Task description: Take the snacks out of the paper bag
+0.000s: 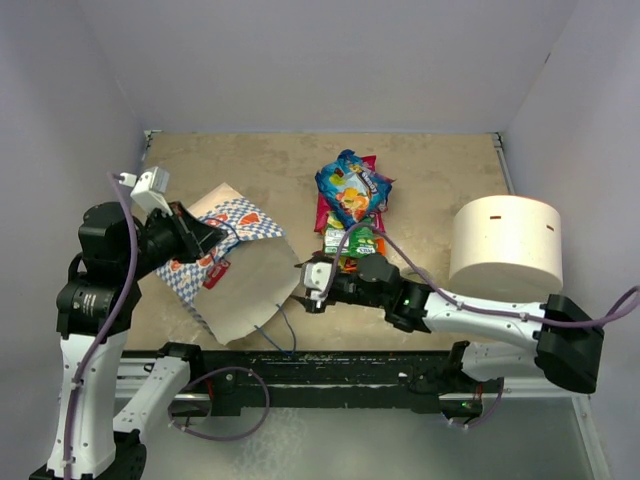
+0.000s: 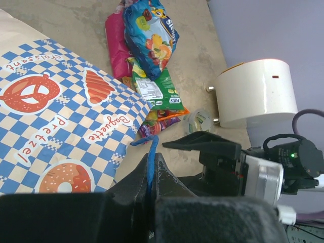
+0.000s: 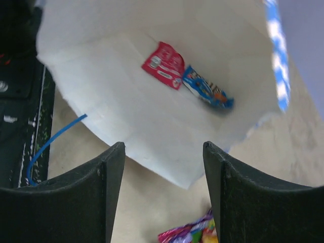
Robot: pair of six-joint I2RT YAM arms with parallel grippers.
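Observation:
The paper bag (image 1: 235, 280) lies on its side, checkered outside (image 2: 55, 126), white inside (image 3: 126, 101). My left gripper (image 1: 207, 240) is shut on its blue cord handle (image 2: 150, 152) and holds the mouth up. My right gripper (image 1: 308, 284) is open and empty just outside the mouth (image 3: 162, 148). Inside the bag lie a small red packet (image 3: 163, 65) and a small blue packet (image 3: 207, 93). Outside, snacks lie in a pile (image 1: 350, 205): a blue packet (image 2: 152, 35) on a pink bag (image 2: 115, 48), a green one (image 2: 158, 91) and a purple one (image 2: 161, 120).
A big white cylinder roll (image 1: 505, 245) stands at the right. A small clear tape roll (image 2: 199, 121) lies beside the snack pile. The bag's second blue cord (image 3: 50, 147) trails toward the black rail at the table's near edge (image 1: 330, 370). Walls enclose the table.

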